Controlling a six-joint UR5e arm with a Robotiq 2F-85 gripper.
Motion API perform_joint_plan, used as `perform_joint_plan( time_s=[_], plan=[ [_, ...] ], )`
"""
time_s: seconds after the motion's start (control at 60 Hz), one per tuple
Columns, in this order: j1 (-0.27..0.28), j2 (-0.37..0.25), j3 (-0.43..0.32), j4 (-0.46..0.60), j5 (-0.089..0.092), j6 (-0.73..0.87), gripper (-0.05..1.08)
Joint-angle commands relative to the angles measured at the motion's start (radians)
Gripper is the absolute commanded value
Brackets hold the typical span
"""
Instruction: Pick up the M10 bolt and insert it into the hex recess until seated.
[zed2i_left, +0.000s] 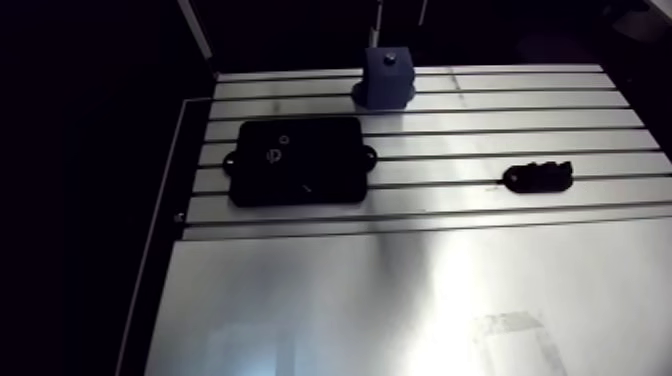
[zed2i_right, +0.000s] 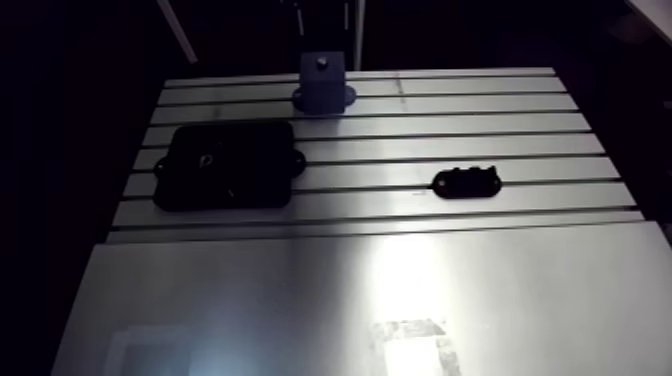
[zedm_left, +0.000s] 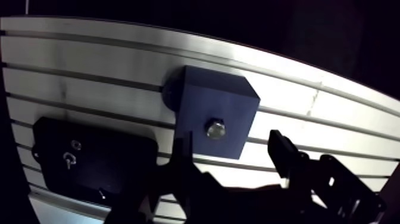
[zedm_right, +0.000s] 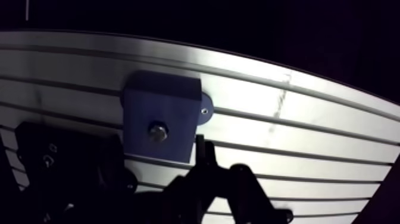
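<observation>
A dark blue block (zedm_left: 205, 98) stands at the far side of the slotted table (zed2i_left: 520, 110). The silvery M10 bolt (zedm_left: 215, 128) sits head-up in the block's top face; in the arm view it is a small dot on the block (zed2i_left: 388, 76). In the wrist view my gripper (zedm_left: 231, 146) hangs above the block, open, with nothing between its fingers. The bolt's head lies just ahead of the gap between the two fingertips, and neither one touches it. The arm view does not show the gripper.
A flat black plate (zed2i_left: 297, 160) with side lugs lies on the table to the left, close beside the block. A small black part (zed2i_left: 538, 176) lies alone at the right. A smooth metal sheet (zed2i_left: 400, 300) covers the near half.
</observation>
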Motion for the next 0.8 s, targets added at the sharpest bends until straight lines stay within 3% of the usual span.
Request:
perform_joint_plan(
  time_s=[0.017, 0.05, 0.183, 0.317, 0.8],
  plan=[
    [0.000, -0.006, -0.012, 0.040, 0.003, 0.122, 0.83],
    [0.000, -0.006, -0.006, 0.036, 0.004, 0.122, 0.96],
    [-0.002, -0.005, 0.006, 0.032, 0.006, 0.118, 1.06],
    [-0.002, -0.002, 0.014, 0.029, -0.002, 0.120, 1.07],
    [0.001, -0.009, 0.058, -0.003, 0.000, 0.108, 1.08]
  ],
)
